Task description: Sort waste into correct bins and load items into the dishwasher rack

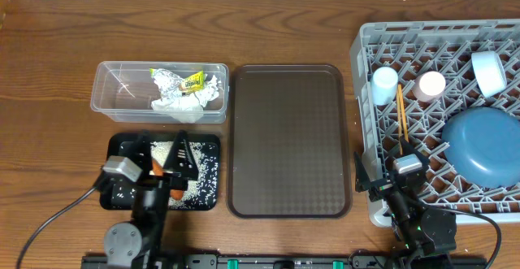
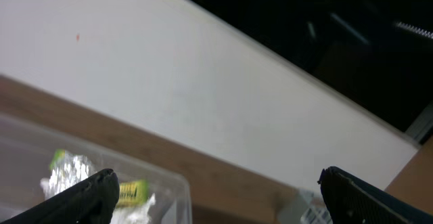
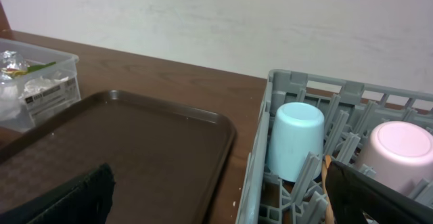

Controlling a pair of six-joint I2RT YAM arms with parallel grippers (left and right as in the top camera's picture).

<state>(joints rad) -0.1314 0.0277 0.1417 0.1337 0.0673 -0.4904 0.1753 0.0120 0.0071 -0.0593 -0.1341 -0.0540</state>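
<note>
Left gripper (image 2: 215, 190) is hanging wide open and empty, clear tub (image 2: 40, 149) sitting just ahead of it. Right gripper (image 3: 216, 195) is gaping empty too, light blue cup (image 3: 295, 139) sitting ahead on its right.

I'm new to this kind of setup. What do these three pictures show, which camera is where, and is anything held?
Two robot arms sit at a wooden table, each ending in a two-finger gripper. One picture looks down from above. The other two come from cameras on the wrists, so the dark shapes at their lower corners are the fingers. The left gripper and right gripper are both open, holding nothing. On the table: a clear tub of wrappers, a black tray with rice and a carrot partly hidden by the left arm, a brown tray, and a grey rack holding a light blue cup, a pink cup, chopsticks, a bowl and a blue bowl.
</note>
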